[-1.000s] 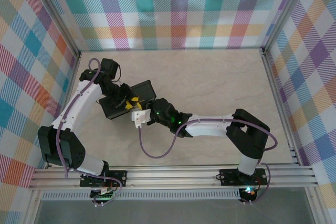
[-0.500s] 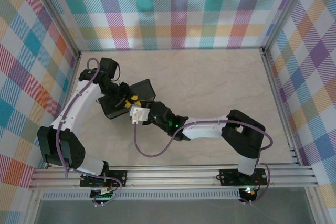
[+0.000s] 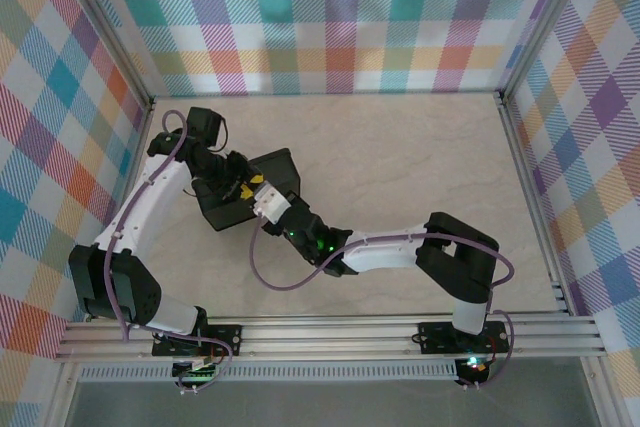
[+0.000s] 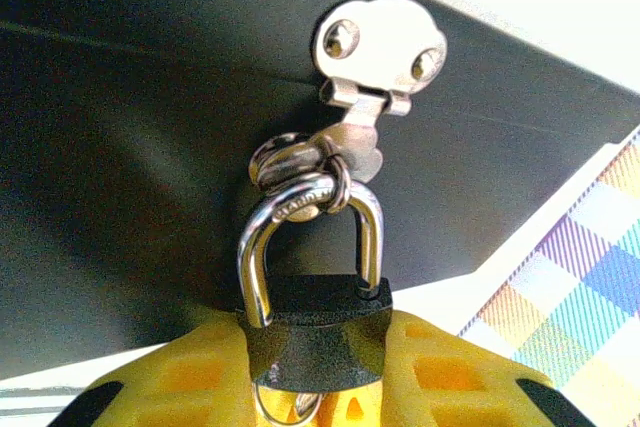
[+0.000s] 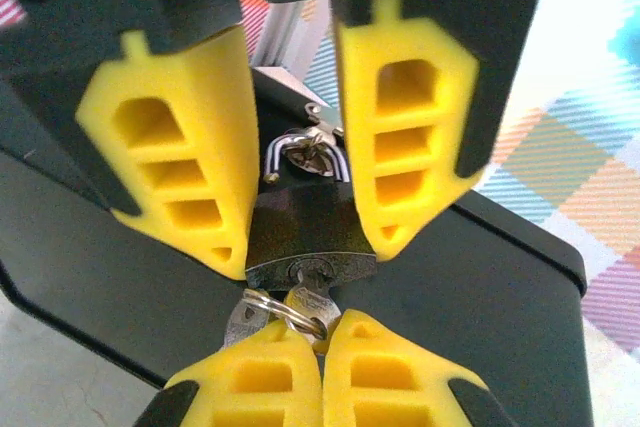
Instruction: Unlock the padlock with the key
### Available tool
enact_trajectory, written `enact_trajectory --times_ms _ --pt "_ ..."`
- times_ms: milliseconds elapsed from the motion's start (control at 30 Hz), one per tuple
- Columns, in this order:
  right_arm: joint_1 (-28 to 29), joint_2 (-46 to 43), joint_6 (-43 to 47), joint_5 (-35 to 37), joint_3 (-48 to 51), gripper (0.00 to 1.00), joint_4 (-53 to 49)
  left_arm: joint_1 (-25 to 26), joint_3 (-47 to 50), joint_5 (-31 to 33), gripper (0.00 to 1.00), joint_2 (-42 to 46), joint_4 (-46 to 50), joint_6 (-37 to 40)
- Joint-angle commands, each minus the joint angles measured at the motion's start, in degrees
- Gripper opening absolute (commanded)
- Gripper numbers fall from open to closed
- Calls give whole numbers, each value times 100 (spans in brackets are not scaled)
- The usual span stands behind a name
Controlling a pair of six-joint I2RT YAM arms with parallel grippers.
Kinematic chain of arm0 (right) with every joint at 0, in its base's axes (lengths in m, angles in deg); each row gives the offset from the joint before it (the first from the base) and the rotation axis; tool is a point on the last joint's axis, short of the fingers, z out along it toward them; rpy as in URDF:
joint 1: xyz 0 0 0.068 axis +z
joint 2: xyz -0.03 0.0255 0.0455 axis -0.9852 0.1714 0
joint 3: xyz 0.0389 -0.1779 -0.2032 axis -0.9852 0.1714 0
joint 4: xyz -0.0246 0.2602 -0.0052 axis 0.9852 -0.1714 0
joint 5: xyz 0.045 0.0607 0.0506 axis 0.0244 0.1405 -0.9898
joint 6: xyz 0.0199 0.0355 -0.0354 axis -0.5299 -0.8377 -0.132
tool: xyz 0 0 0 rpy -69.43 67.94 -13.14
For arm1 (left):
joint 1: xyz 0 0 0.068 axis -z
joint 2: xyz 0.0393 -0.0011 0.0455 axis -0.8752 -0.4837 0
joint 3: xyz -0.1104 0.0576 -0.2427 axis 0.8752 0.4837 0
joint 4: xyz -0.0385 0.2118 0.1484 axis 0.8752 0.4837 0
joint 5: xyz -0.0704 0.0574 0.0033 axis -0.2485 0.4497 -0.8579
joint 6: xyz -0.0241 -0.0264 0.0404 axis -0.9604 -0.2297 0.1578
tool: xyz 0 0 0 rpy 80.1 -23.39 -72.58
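One padlock (image 5: 310, 232) is hanging by its shackle from one silver hasp (image 4: 378, 47) on one black box (image 3: 280, 172), which is sitting near the left edge of the tabletop (image 3: 420, 147), about midway between its near and far edges. The left jaws are closing narrowly on the padlock's dark body, a yellow pad (image 5: 170, 147) pressing on each side. The right jaws, just below the lock, are pinching the key (image 5: 303, 305) at the keyhole, hiding its blade. One ring (image 5: 270, 309) is carrying what looks like a second key (image 5: 238, 325), which is partly covered and hard to make out.
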Motion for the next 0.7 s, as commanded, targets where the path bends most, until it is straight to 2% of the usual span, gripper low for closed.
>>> enact_trajectory --times_ms 0,167,333,400,667 --pt "92 -270 -1436 316 -626 0 985 93 142 -298 0 117 -21 -83" --pt "99 -302 -2305 337 -604 0 534 93 171 -294 0 128 -39 -100" --pt "89 -419 -2420 555 -351 0 444 84 177 -321 0 101 -4 -76" --pt "71 -487 -2488 651 -263 0 343 55 133 -383 8 59 32 -19" --pt "-145 -670 -3033 726 -40 0 31 -255 64 -514 16 182 103 151"
